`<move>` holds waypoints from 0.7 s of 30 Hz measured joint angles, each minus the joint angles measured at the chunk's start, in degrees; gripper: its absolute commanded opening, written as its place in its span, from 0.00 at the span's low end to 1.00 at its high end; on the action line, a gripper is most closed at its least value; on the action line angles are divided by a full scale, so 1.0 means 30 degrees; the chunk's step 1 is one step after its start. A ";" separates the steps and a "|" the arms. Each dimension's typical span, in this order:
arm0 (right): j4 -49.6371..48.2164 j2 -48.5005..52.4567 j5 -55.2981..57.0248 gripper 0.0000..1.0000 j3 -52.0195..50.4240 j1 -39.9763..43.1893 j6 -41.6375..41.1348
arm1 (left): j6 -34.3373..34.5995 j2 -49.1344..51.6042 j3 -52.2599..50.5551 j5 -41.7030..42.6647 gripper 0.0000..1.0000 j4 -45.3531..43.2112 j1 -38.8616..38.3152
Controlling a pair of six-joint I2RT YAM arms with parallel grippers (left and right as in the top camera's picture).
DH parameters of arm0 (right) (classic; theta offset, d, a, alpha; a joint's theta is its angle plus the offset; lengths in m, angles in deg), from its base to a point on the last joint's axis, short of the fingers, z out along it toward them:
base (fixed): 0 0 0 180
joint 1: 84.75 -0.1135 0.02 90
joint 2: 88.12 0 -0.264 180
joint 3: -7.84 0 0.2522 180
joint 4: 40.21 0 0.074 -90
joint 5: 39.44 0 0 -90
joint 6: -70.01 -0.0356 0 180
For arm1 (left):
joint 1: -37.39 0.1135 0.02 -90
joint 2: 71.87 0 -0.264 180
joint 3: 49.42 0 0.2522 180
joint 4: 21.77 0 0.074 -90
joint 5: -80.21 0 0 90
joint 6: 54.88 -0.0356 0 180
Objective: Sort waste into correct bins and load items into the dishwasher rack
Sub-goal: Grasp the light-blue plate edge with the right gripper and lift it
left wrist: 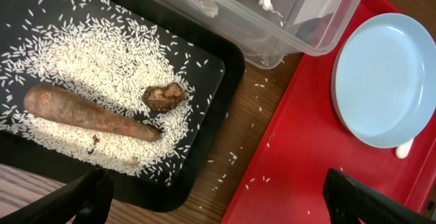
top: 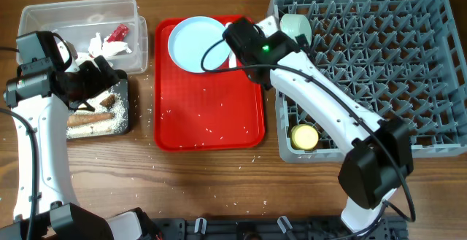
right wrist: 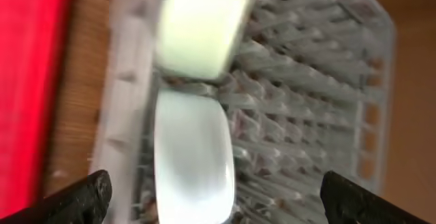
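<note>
The clear bin point(top: 80, 14) holds white paper scraps point(top: 106, 47) and a red-and-white wrapper point(top: 117, 32). The black bin point(top: 124, 127) holds a brown carrot point(left wrist: 88, 115), a dark scrap point(left wrist: 163, 96) and rice point(left wrist: 102, 54). My left gripper point(top: 102, 72) hangs open and empty over it point(left wrist: 218, 197). The pale blue plate point(top: 193, 43) lies on the red tray, a white spoon tip point(left wrist: 405, 149) beside it. My right gripper point(top: 239, 36) is open and empty point(right wrist: 214, 197) at the grey rack's point(top: 379, 65) left corner. Two pale bowls point(right wrist: 197, 26) point(right wrist: 194, 156) stand there. A yellow cup point(top: 305, 136) sits in the rack's near left.
The flat red tray point(top: 211, 116) lies between the bins and the rack, with rice grains scattered on it and on the wooden table point(top: 219, 189). My right arm point(top: 328, 109) crosses the rack's left side.
</note>
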 measured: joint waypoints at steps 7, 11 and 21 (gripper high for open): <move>-0.8058 -0.0058 -1.1504 0.81 -0.0029 0.0000 -0.0204 | 0.0000 0.0000 0.0000 0.0007 1.00 0.0007 0.0000; -1.2116 0.0867 -1.2378 0.70 -0.0007 0.0000 -0.4663 | 0.0000 0.0000 0.0000 0.0000 1.00 0.0007 0.0000; -1.1934 0.5974 -1.2451 0.49 -0.0015 0.0022 -0.9996 | 0.0000 0.0000 0.0000 0.0000 1.00 0.0000 0.0000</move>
